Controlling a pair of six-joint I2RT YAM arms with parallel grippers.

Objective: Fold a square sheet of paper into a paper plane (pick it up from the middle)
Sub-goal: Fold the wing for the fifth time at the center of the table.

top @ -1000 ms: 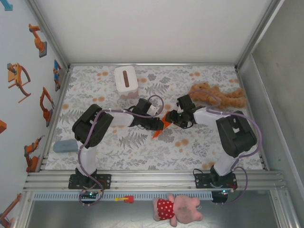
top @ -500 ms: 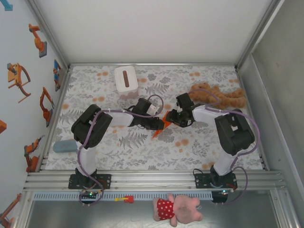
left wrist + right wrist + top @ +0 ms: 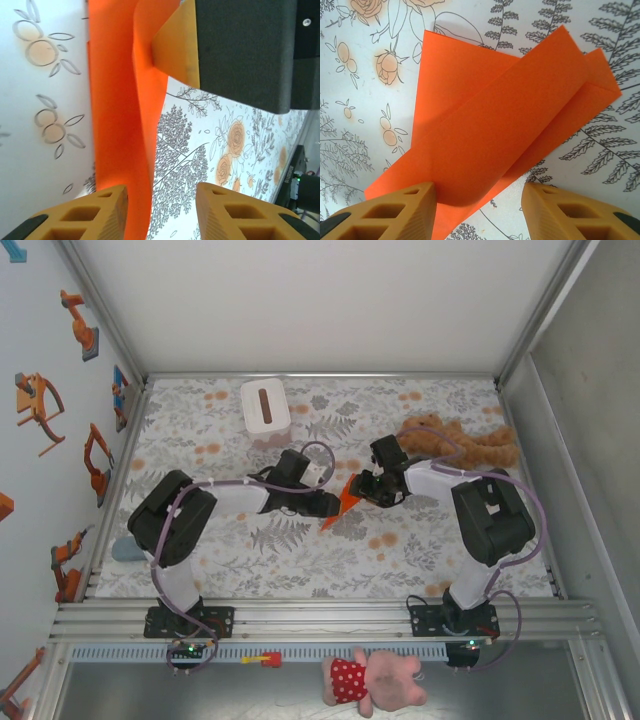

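Paper (image 3: pixel 510 115) lies half-folded on the table (image 3: pixel 220 550) between left gripper (image 3: pixel 161 200) and right gripper (image 3: pixel 479 197), both with jaws apart, nothing clamped; risk as I see it: rolled flap springs open or crease skews if either nudges it.

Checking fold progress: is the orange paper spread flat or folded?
Folded: the orange paper shows overlapping layers and creases, one flap curling over.

I see the orange paper (image 3: pixel 338 508) folded over into a narrow, pointed shape — creased, though not yet a finished dart. One flap curls loosely off the layer beneath. It lies slantwise near the middle of the table (image 3: pixel 430 565) — tip toward the near edge.
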